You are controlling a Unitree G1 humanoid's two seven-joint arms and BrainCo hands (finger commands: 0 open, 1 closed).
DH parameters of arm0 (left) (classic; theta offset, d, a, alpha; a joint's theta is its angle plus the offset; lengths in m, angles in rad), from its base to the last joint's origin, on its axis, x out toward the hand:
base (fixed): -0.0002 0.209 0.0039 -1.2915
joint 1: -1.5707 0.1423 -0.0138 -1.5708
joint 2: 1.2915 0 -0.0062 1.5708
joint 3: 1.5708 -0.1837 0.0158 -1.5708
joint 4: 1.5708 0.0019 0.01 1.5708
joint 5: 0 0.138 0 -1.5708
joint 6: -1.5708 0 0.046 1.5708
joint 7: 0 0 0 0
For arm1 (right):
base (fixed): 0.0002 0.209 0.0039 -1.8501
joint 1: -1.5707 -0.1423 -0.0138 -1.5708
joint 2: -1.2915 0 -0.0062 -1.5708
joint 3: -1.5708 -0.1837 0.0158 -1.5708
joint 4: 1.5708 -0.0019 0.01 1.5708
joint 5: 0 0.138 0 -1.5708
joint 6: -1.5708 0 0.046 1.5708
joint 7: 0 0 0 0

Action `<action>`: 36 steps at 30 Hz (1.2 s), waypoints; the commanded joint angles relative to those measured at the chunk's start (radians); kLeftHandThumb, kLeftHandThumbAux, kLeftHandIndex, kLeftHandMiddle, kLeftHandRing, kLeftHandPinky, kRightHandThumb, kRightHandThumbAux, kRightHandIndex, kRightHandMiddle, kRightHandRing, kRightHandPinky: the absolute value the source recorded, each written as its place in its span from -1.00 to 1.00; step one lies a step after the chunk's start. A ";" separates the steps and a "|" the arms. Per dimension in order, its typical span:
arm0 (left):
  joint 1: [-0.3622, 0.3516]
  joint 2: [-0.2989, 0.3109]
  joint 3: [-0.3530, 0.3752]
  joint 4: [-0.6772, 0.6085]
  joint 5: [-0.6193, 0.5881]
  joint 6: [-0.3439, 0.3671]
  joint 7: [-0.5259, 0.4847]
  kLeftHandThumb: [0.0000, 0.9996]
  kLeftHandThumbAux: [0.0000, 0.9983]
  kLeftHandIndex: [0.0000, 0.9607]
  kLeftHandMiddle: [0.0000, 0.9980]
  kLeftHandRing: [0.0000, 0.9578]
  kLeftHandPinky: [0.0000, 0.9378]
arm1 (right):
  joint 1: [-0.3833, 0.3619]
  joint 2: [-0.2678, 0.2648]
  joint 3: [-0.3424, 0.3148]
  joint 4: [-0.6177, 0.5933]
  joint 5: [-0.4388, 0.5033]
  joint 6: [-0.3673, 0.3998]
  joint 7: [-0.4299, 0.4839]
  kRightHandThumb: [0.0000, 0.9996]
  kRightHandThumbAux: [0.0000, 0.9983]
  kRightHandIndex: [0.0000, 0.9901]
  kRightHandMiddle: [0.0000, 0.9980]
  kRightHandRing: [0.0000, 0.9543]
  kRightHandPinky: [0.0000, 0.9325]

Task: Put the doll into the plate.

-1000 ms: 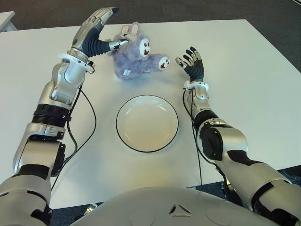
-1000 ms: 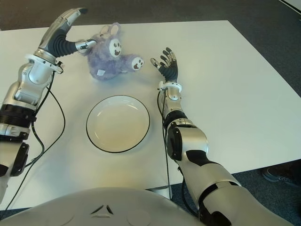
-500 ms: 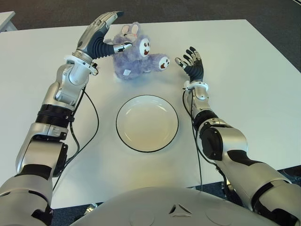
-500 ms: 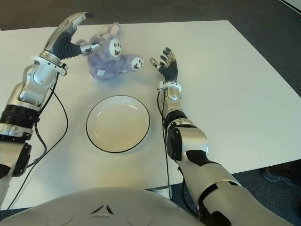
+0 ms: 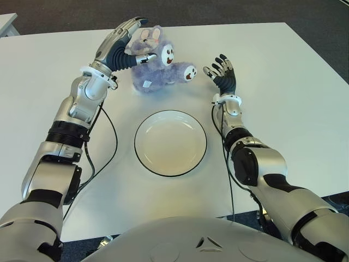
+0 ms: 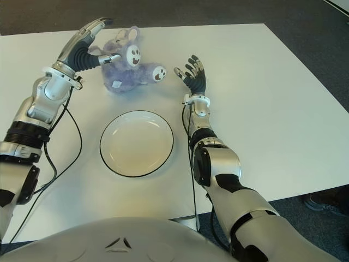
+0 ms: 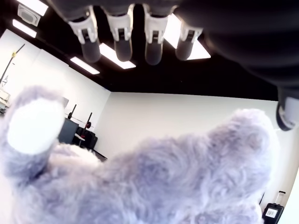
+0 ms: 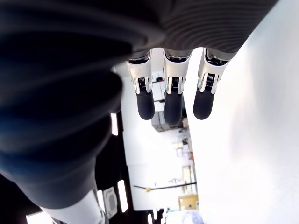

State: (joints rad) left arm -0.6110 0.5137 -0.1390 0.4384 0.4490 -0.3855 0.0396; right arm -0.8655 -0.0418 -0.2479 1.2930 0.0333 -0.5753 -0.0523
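Left hand point(image 5: 124, 42) is up against the doll point(image 5: 155, 61), fingers extended and spread over its head, thumb alongside the face; nothing gripped. Left wrist view confirms: four fingertips point(image 7: 122, 46) straight and apart above the purple fur, not closed on it. Doll is a purple plush with a white face and white paw pads, lying on the table point(image 5: 283, 82) at the far side, directly under and beside the left hand's fingers. Right hand point(image 5: 221, 72) stands upright just to the doll's other side, near its outstretched paw but apart from it, fingers open and splayed, holding nothing. Plate point(image 5: 170, 143) is white with a dark rim, sits nearer the robot than both hands, between the two forearms, with nothing in it. Surface is a plain white tabletop; dark carpet point(image 5: 245, 11) beyond its far edge. Wrist views show a white-walled room with ceiling strip lights point(image 7: 112, 53).
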 commanded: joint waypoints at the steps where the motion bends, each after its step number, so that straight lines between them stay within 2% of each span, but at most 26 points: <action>1: -0.012 -0.014 -0.014 0.029 0.002 -0.009 -0.014 -0.70 -0.28 -1.00 -0.90 -0.96 -1.00 | 0.031 0.012 0.005 0.023 -0.009 0.019 -0.006 -0.62 0.69 -0.81 -0.74 -0.71 -0.64; 23: -0.035 -0.045 -0.021 0.089 0.027 -0.064 0.024 -0.75 -0.27 -1.00 -0.89 -0.96 -1.00 | 0.030 0.013 0.004 0.022 -0.009 0.021 -0.010 -0.58 0.68 -0.79 -0.73 -0.70 -0.64; 36: -0.029 -0.051 -0.040 0.076 0.026 -0.052 0.018 -0.75 -0.26 -1.00 -0.91 -0.96 -1.00 | 0.029 0.012 0.007 0.022 -0.011 0.023 -0.008 -0.61 0.66 -0.79 -0.73 -0.71 -0.64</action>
State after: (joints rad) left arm -0.6473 0.4710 -0.1699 0.5131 0.4594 -0.4485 0.0587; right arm -0.8656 -0.0402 -0.2435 1.2928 0.0274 -0.5754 -0.0577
